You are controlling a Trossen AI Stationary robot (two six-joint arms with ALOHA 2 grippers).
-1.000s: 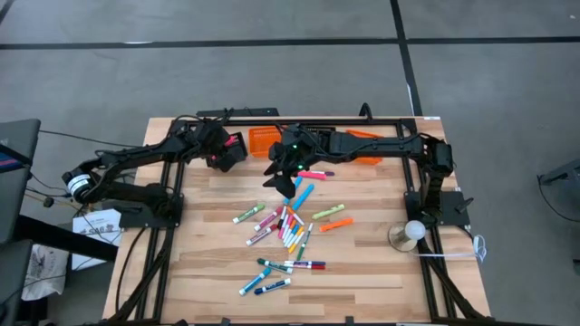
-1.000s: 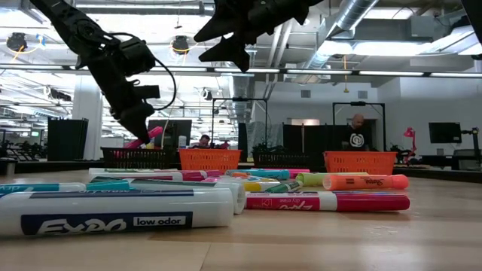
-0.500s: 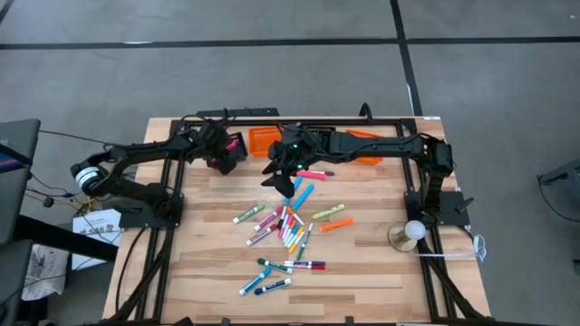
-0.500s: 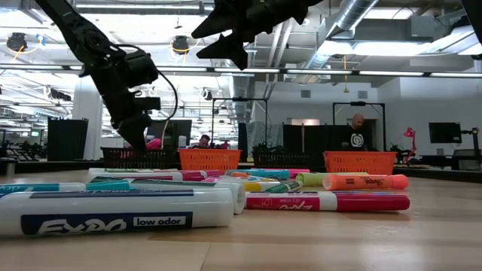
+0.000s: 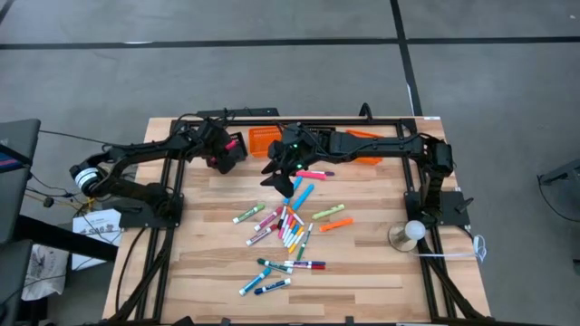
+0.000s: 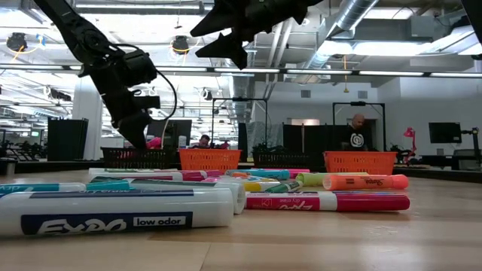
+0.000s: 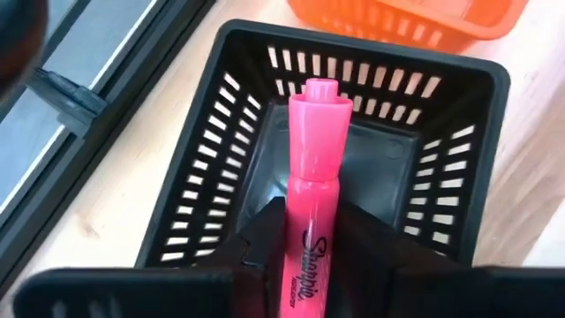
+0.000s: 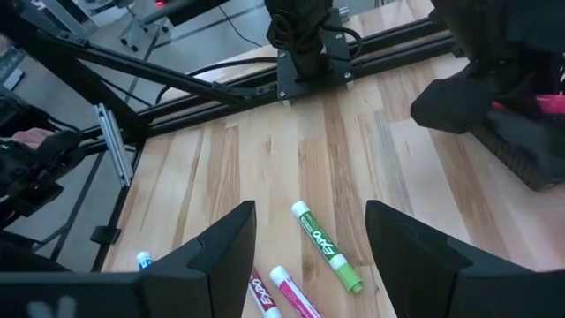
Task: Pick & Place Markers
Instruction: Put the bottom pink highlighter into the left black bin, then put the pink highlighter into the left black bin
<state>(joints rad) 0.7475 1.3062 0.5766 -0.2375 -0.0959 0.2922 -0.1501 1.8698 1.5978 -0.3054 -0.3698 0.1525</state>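
My left gripper [image 5: 220,156] hovers over a black mesh basket [image 7: 199,185] at the table's far left and is shut on a pink marker [image 7: 313,168]. In the low view that marker [image 6: 154,142] shows just above the basket's rim. My right gripper [image 5: 279,174] hangs open in the air above the far end of the marker pile [image 5: 288,226], which lies flat on the wooden table. Between its fingers, the right wrist view shows a green marker [image 8: 327,249] lying on the wood. My left gripper pinches the pink marker by its barrel [image 7: 309,234] between the two fingers [image 7: 265,234]. The marker lies across the fingers. Its cap end [image 7: 320,93] sticks out sideways over the black basket. It is lifted clear of the table.
An orange basket [image 5: 263,140] stands right beside the black one, and another orange basket [image 5: 364,149] lies under the right arm. A white ball on a round base [image 5: 412,231] stands near the right arm's base. Black frame rails border the table. People show far behind in the low view.
My left gripper has moved down toward the black basket, and the pink marker has gone down with it to about rim height. It has kept its hold on the marker.
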